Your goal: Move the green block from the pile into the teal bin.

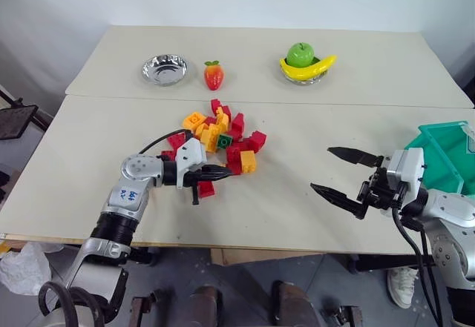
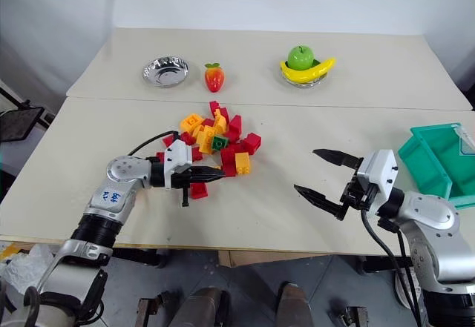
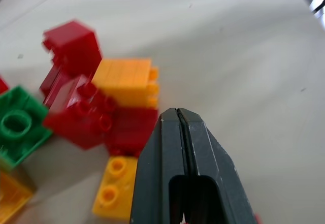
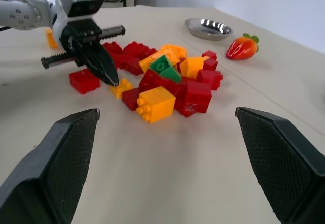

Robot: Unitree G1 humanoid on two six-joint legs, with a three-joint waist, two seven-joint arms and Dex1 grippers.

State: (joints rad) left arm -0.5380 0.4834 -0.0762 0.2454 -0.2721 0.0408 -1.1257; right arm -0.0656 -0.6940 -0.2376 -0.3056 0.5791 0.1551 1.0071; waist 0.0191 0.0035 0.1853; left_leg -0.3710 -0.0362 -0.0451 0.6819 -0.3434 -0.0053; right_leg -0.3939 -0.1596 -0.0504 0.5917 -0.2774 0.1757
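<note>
The green block (image 1: 224, 141) lies in the middle of the pile (image 1: 236, 153) of red and yellow-orange bricks, hollow underside partly up. My left gripper (image 1: 226, 171) is shut with nothing between its fingers. It points level at the pile's near edge, a short way in front of the green block (image 3: 18, 125). My right gripper (image 1: 321, 168) hangs open and empty over bare table to the right of the pile. The teal bin (image 1: 445, 149) stands at the table's right edge, behind that gripper.
A single red brick (image 1: 205, 189) lies just under my left gripper. On the far table half stand a metal bowl (image 1: 165, 69), a toy strawberry (image 1: 214, 75), and a green apple (image 1: 300, 54) with a banana (image 1: 312, 68) in a small dish.
</note>
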